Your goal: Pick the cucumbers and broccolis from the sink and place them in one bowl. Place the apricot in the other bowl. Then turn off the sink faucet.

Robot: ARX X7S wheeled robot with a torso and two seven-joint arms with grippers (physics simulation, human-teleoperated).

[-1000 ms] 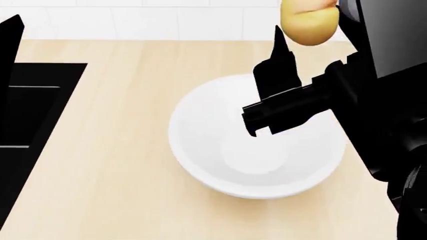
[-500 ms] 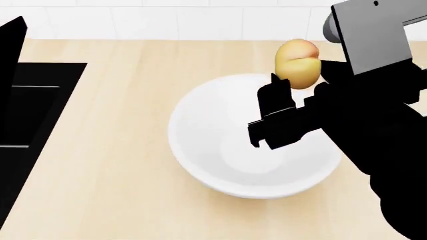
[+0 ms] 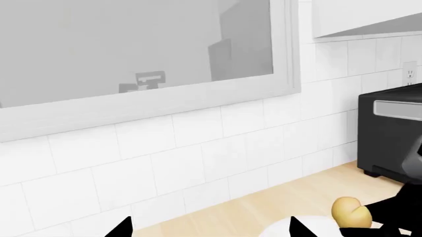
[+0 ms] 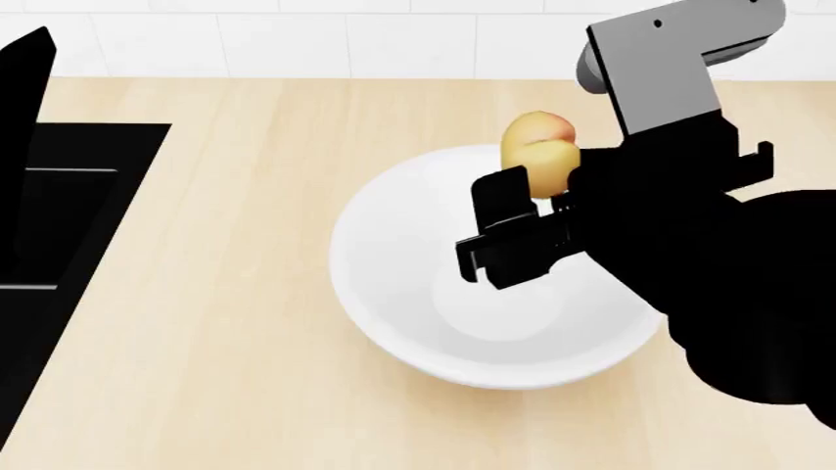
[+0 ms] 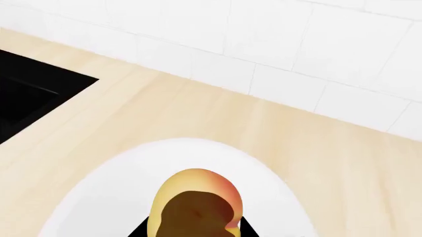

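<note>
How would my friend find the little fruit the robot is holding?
Look at the pale wooden counter beside the black sink, then find the big white bowl. Above its far rim, the right gripper holds the apricot, the only yellow-orange thing there.

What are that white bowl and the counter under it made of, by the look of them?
The bowl looks like glazed ceramic: plain white and glossy, with soft highlights inside, though it might be plastic. The counter looks like pale wood or a wood-look laminate, with faint lengthwise grain and a matte finish.
</note>
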